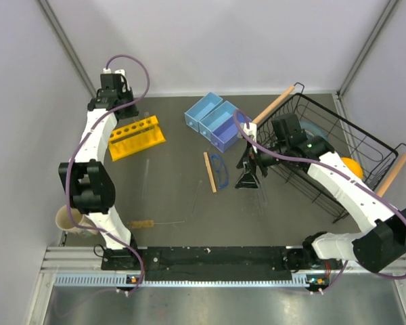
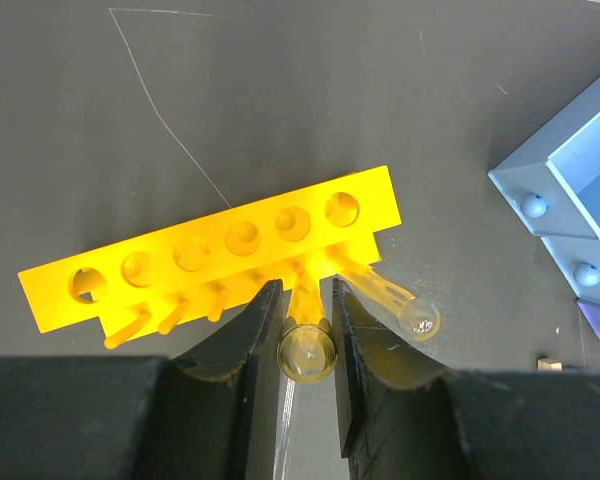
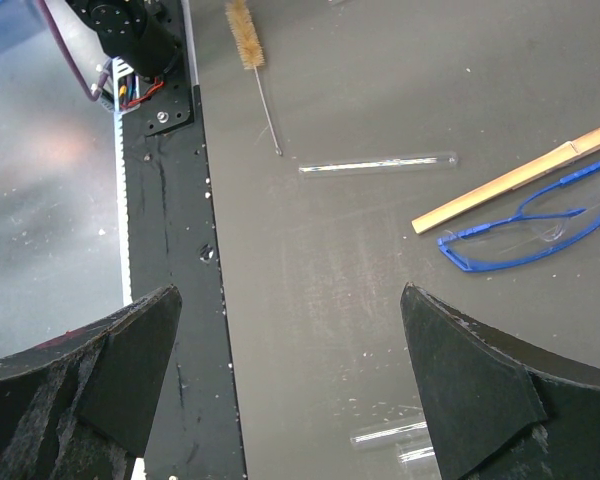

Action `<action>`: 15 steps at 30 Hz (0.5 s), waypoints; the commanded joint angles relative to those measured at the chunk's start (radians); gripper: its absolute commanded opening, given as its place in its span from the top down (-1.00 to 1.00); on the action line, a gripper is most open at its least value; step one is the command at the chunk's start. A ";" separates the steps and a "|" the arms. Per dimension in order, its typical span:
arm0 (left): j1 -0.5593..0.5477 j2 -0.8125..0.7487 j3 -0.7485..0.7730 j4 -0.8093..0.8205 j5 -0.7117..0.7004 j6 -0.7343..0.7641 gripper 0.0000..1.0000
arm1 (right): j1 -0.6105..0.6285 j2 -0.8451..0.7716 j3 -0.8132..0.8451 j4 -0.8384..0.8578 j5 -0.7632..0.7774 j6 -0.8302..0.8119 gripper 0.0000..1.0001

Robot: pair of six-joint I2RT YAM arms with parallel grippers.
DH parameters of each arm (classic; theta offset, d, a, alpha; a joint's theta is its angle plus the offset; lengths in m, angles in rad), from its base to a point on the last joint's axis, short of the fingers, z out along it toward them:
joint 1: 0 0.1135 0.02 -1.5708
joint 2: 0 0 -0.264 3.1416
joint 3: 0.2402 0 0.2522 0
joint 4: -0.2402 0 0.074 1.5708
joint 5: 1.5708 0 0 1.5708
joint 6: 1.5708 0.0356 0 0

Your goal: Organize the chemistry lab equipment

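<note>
The left gripper point(image 2: 305, 292) clenches one glass tube point(image 2: 307, 352) by the yellow rack point(image 2: 210, 250). The right gripper point(image 3: 290, 300) stands wide and holds nothing. Under it, on the dark scuffed table point(image 3: 330, 280) (pale walls point(image 1: 223, 40) around), lie another tube point(image 3: 375, 163), the wooden stick point(image 3: 515, 187), the safety glasses point(image 3: 535, 225) and the brush point(image 3: 242, 35).

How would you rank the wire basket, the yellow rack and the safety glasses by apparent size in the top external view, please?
Largest to smallest:
1. wire basket
2. yellow rack
3. safety glasses
</note>
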 commanded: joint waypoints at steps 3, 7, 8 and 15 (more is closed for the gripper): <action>-0.015 0.010 -0.017 0.041 -0.037 0.024 0.53 | -0.014 -0.011 -0.002 0.018 -0.031 -0.019 -0.85; -0.021 0.010 -0.029 0.042 -0.037 0.021 0.37 | -0.017 -0.013 -0.002 0.018 -0.033 -0.019 -0.85; -0.024 0.007 -0.032 0.041 -0.037 0.019 0.34 | -0.019 -0.014 -0.002 0.018 -0.033 -0.018 -0.85; -0.024 -0.036 -0.052 0.041 -0.043 0.008 0.10 | -0.019 -0.017 -0.005 0.018 -0.033 -0.019 -0.85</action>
